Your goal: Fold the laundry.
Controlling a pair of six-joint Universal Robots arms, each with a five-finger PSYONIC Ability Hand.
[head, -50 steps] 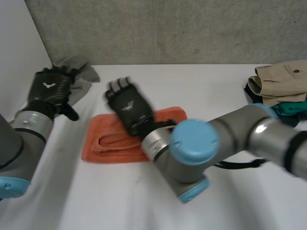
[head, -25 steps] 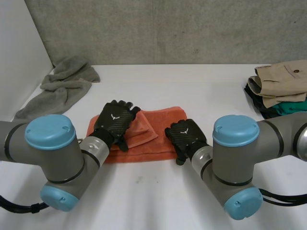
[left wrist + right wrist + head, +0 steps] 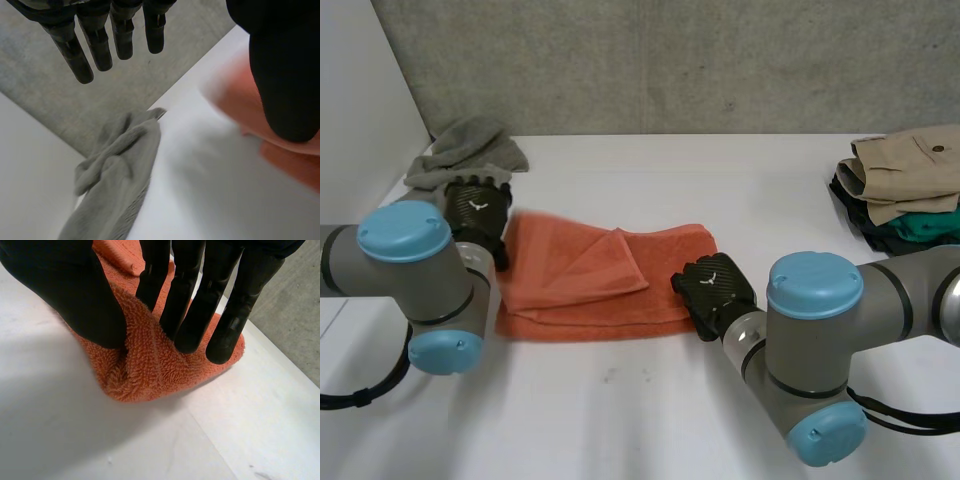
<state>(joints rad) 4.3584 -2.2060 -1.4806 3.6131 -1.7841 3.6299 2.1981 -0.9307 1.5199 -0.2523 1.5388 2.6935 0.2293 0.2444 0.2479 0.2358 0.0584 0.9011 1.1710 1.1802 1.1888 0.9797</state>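
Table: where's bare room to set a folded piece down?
Free: the far strip of table between the grey towel and the clothes pile; also the near middle in front of the orange towel. Crowded: that towel's ends, the left hand at the left end, the right hand pinching the right corner.

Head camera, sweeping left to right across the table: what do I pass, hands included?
left hand → orange towel → right hand → stack of folded clothes
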